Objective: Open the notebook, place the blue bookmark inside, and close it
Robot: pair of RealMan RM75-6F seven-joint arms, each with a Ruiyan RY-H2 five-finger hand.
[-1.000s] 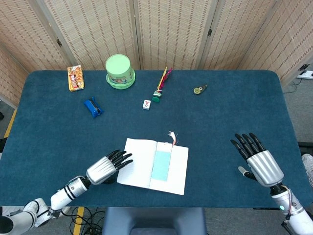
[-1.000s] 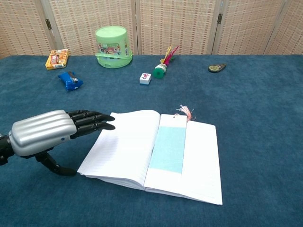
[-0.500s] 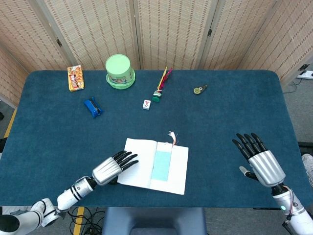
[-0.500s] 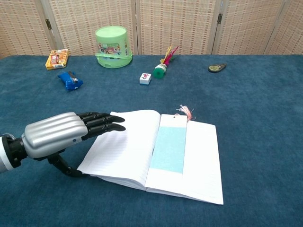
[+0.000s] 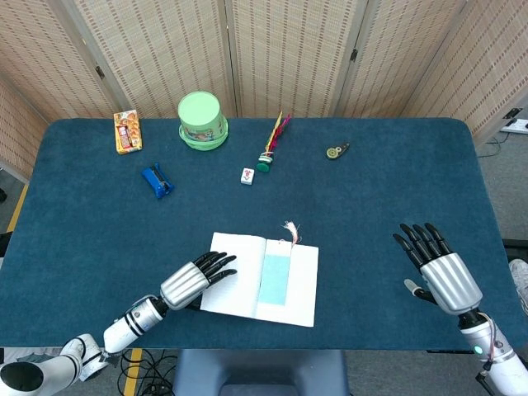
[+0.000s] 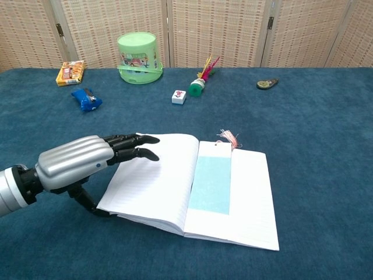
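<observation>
Notebook [image 6: 192,189] lies open near the front edge of the blue table [image 5: 91,223], with the blue bookmark [image 6: 212,184] flat on its right-hand page beside the spine and a pink tassel [image 6: 228,137] poking out past the top edge. The left hand [image 6: 78,162] reaches over the left page with its fingers [image 6: 137,147] stretched out and slightly apart above the paper, its thumb down at the outer edge of that page, gripping nothing that I can see. The right hand [image 5: 437,268] is well apart from the book on the right, fingers spread and empty.
</observation>
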